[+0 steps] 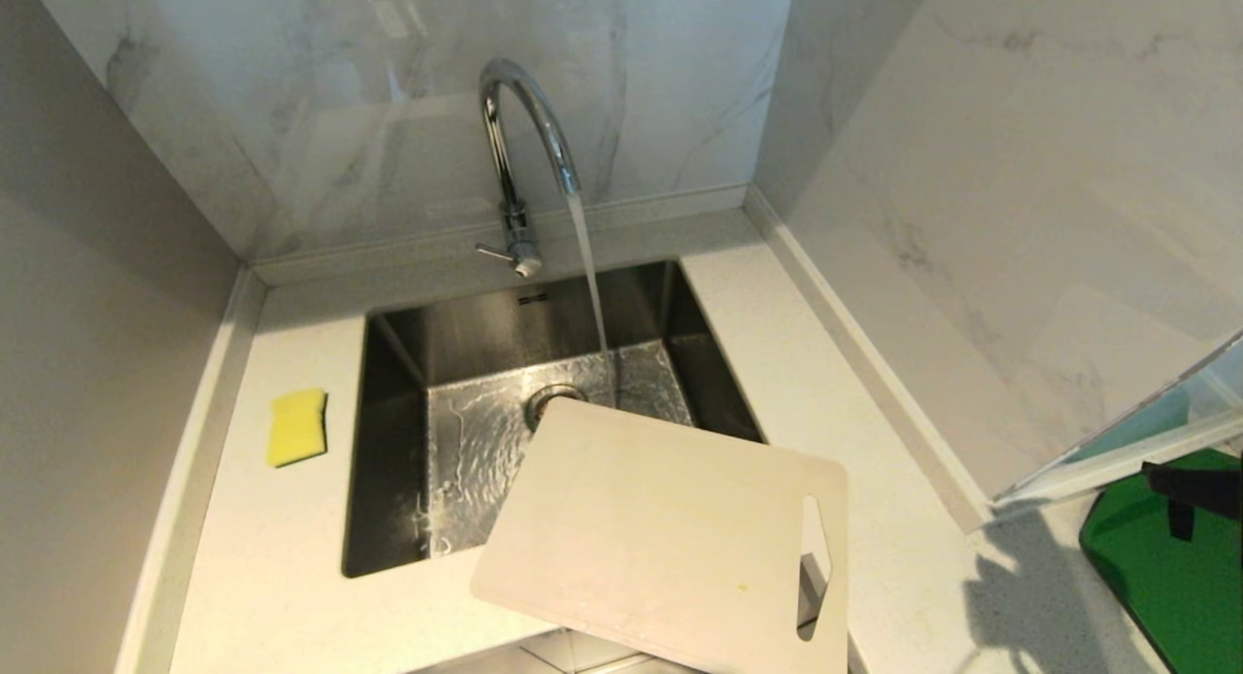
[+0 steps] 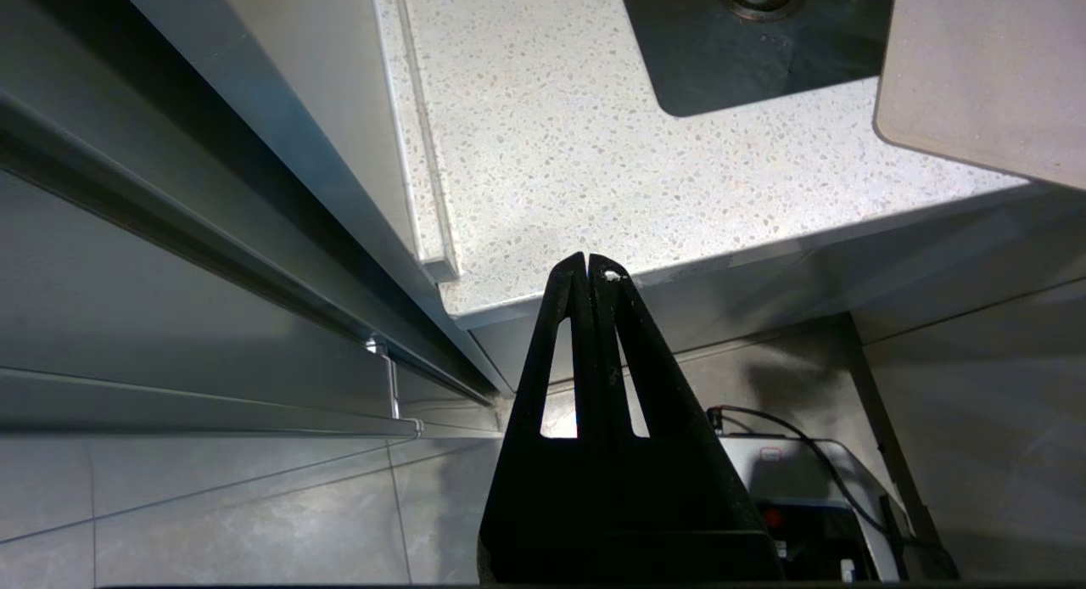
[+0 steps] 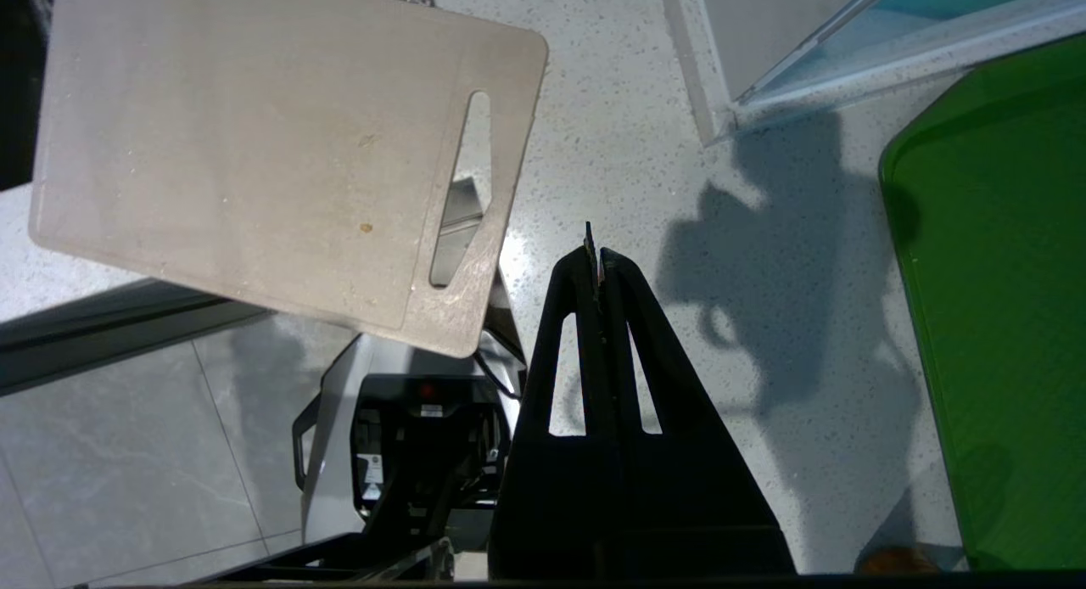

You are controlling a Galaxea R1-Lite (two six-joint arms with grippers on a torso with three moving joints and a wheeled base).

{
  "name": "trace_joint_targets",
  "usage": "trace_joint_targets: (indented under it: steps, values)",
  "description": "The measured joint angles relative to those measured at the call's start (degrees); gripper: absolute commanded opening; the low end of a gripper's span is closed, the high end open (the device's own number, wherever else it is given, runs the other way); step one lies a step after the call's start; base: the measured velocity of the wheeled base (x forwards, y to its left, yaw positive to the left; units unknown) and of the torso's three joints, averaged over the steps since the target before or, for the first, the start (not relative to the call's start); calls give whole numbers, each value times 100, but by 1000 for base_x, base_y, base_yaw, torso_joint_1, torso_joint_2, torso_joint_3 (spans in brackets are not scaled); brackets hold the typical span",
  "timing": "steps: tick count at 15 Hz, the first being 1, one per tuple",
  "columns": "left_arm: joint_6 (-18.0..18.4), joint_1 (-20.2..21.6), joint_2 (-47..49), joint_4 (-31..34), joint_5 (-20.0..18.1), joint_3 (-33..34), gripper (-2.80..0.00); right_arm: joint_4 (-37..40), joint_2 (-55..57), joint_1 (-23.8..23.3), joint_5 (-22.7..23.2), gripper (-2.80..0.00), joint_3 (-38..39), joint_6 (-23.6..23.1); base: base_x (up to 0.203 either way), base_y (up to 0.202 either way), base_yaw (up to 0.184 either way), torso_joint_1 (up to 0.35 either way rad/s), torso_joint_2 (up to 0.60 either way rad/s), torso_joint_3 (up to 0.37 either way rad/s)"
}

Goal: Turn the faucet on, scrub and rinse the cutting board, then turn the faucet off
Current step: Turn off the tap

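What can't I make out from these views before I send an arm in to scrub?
- Cutting board: near edge cut off by the head view's bottom; how much overhangs the counter is unclear.
- Sink: front right part hidden under the board.
- Faucet: lever too small to read its setting; water runs.
- Sponge: head view only, underside unseen.
- Green board: cut off by edges.

Lighting is bright and warm in the head view, with soft glare on the marble wall (image 1: 388, 101) behind the faucet (image 1: 520, 140) and sparkle on the wet sink floor (image 1: 476, 441). A hard-edged arm shadow falls on the bench (image 1: 1010, 596) near the green board (image 1: 1175, 577), which indicates a strong overhead source. Both wrist views are sharp on the bench, while each gripper body renders as a dark silhouette and the floor (image 2: 212, 504) below stays dim.
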Motion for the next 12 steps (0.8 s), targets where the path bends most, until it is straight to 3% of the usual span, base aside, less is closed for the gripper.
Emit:
trace_joint_targets:
  steps: [8,12]
  values:
    - [1,0,0,0,0,0,-280,-68,-863,2,104,-280,372,51,0,0,0,0,0,0]
    - [1,0,0,0,0,0,-280,-120,-1702,5,96,-280,1055,23,0,0,0,0,0,0]
